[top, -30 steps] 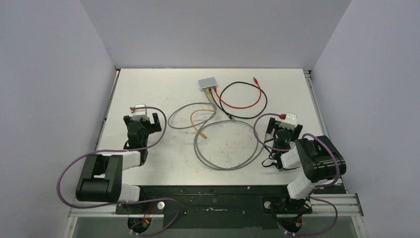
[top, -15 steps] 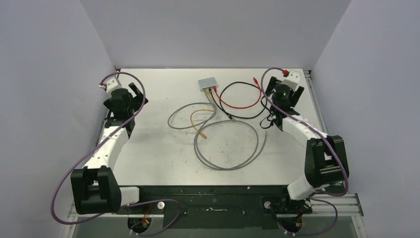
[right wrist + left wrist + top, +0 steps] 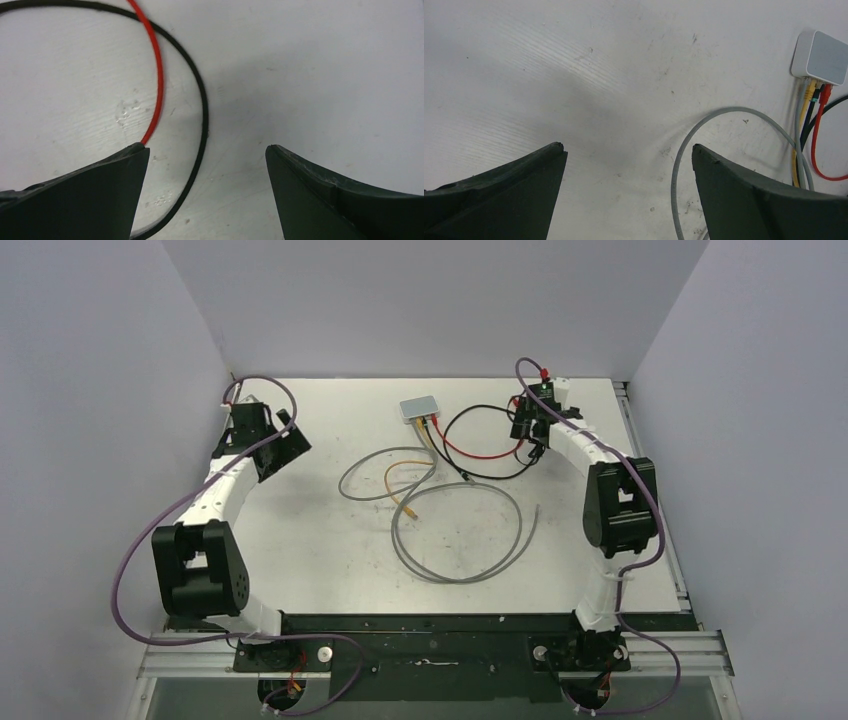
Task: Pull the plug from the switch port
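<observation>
1. Both pairs of jaws stand apart, empty; left jaws hover over the worktop [image 3: 300, 550], far left.
2. Grey cable [image 3: 455, 578] loops sprawl mid-worktop.
3. Switch [image 3: 420, 408] sits far-centre, plugs [image 3: 811, 92] seated.
4. Right jaws hover over crossed red cable [image 3: 157, 65] and black cable [image 3: 202, 100].

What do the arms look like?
The left arm and right arm: white link shells, black joint housings. A purple cable loops along each. The left gripper and right gripper have dark, wedge-shaped fingers. Red part by right wrist.
</observation>
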Controlling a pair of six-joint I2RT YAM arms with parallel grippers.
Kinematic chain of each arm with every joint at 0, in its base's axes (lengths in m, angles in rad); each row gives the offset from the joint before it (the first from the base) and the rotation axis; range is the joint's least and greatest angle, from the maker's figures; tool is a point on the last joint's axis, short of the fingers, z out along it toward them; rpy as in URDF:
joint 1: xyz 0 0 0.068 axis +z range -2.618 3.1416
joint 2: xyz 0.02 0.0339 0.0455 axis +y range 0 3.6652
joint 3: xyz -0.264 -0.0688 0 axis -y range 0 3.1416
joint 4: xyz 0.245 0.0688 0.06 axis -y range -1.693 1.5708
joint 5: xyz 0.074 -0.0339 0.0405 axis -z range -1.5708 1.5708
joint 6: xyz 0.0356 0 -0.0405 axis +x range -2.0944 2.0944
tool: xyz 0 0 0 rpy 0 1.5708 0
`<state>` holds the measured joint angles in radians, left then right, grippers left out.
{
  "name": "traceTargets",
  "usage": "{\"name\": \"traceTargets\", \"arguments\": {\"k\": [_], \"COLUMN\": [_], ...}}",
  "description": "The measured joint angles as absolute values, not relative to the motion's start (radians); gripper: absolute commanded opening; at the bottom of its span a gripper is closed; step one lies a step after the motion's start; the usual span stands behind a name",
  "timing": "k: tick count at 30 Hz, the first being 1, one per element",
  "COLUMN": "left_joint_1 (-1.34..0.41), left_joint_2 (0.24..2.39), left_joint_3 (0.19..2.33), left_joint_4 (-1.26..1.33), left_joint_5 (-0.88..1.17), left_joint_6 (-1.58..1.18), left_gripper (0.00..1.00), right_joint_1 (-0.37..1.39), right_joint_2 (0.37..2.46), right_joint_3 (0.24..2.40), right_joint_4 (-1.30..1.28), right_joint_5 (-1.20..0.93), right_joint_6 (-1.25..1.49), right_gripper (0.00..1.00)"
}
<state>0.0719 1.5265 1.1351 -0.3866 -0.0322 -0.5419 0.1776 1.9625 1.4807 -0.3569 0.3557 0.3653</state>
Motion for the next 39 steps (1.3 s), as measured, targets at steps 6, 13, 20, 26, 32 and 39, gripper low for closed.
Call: {"name": "traceTargets", "arguments": {"k": [6, 13, 20, 26, 32, 39], "left_joint_1": [0.073, 0.086, 0.088, 0.088, 0.088, 0.088], "left_joint_2": [1.581, 1.582, 1.594, 1.607, 1.607, 1.607], "left_joint_3": [1.161, 1.166, 1.189, 1.19, 1.187, 1.161], "left_joint_4": [-0.445, -0.469, -0.475, -0.474, -0.458, -0.444], "left_joint_5": [0.017, 0.055, 0.107, 0.169, 0.233, 0.288], "left_joint_6": [-0.558, -0.567, -0.565, -0.567, -0.586, -0.599], "left_gripper": [0.96, 0.96, 0.96, 0.96, 0.96, 0.98], "right_joint_1": [0.184, 0.205, 0.237, 0.291, 0.321, 0.316], "right_joint_2": [2.034, 2.13, 2.276, 2.416, 2.514, 2.577], "right_joint_3": [1.586, 1.741, 1.959, 2.101, 2.18, 2.257], "right_joint_4": [-0.423, -0.442, -0.416, -0.398, -0.374, -0.287], "right_joint_5": [0.169, 0.028, -0.164, -0.285, -0.381, -0.44], "right_joint_6": [0.387, 0.417, 0.478, 0.526, 0.598, 0.698], "right_gripper": [0.9, 0.9, 0.9, 0.9, 0.9, 1.0]}}
